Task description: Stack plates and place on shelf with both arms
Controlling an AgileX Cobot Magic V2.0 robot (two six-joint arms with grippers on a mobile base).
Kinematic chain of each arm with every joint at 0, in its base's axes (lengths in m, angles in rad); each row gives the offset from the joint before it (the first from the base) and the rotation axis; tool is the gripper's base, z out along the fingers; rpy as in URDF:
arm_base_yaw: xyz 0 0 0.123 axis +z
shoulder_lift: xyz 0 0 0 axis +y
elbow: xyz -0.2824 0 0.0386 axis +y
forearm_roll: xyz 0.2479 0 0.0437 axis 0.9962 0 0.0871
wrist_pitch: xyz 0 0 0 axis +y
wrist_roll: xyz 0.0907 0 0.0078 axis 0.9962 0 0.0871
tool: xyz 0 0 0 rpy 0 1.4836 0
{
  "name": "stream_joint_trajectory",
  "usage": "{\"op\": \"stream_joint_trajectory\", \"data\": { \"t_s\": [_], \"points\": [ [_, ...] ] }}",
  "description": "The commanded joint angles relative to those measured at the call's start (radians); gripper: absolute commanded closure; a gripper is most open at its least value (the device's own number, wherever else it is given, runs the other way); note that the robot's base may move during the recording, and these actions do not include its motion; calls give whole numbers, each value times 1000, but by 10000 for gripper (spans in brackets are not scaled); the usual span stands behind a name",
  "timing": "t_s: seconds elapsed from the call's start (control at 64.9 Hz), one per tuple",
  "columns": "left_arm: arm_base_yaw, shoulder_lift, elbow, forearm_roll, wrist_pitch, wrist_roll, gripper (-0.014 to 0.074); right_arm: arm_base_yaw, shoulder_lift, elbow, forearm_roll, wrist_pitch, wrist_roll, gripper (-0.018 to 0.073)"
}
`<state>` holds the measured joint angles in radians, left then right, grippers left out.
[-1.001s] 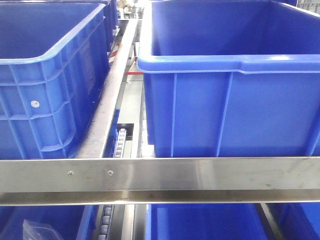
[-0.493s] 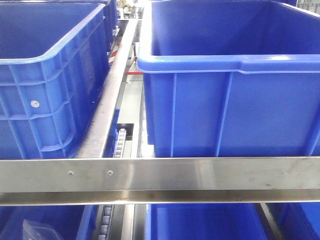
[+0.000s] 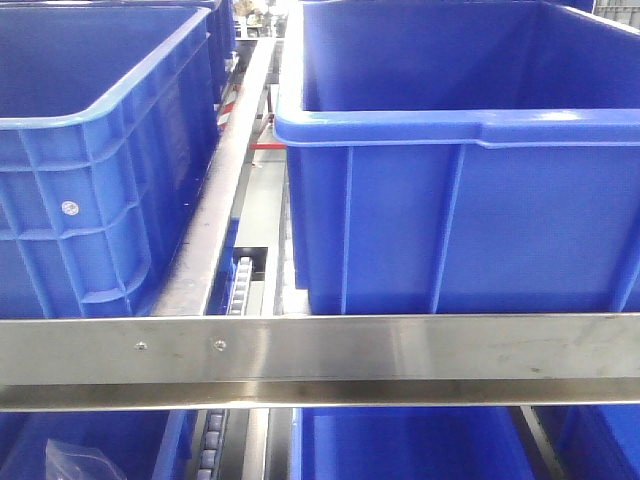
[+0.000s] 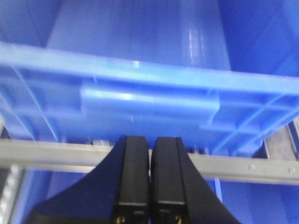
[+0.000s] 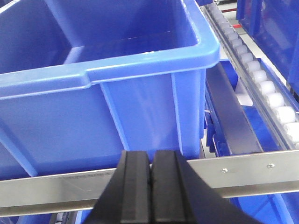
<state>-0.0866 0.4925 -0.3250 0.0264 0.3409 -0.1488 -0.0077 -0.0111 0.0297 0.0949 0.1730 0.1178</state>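
Two large blue plastic crates are seen on a steel rack in the front-facing view. The left crate, ribbed on its walls, is set at the left, and the right crate, smooth-walled with a thick rolled rim, is set at the right. Between them a steel divider rail runs from near to far, with a strip of small white rollers just beside it. Across the near edge a brushed steel crossbar is fixed, and more blue bins are glimpsed on the level beneath it.

In the left wrist view, the left gripper is held before the crossbar and below a blue crate's rim; its black fingers are pressed together with nothing between them.

In the right wrist view, the right gripper is likewise poised in front of the crossbar, facing the near wall of a blue crate; its fingers are closed against each other and nothing is gripped. A roller track is seen at the far right.

The plates are not visible in any view, so their position relative to either pair of fingers cannot be told.
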Motion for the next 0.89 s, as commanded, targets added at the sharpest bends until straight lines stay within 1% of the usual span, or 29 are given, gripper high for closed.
{"op": "stream_joint_trajectory", "data": {
  "t_s": [0.0,0.108,0.246,0.308,0.416,0.447,0.524,0.585,0.878],
  "points": [
    [-6,-83,-6,16,-86,-4,507,-5,-19,0,-10,-92,-1,536],
    [-6,-197,72,16,-155,-4,507,-5,-19,0,-10,-92,-1,536],
    [-6,-341,218,16,-302,-4,507,-5,-19,0,-10,-92,-1,536],
    [-6,-396,271,16,-341,-4,507,-5,-19,0,-10,-92,-1,536],
    [-6,-466,338,16,-376,-4,507,-5,-19,0,-10,-92,-1,536],
    [-6,-484,336,16,-334,-4,507,-5,-19,0,-10,-92,-1,536],
    [-6,-521,335,41,-314,-4,507,-5,-19,0,-10,-92,-1,536],
    [-6,-521,335,59,-315,-4,507,-5,-19,0,-10,-91,-1,536],
    [-6,-521,335,59,-311,-4,507,-5,-19,0,-10,-87,-1,536]
  ]
}}
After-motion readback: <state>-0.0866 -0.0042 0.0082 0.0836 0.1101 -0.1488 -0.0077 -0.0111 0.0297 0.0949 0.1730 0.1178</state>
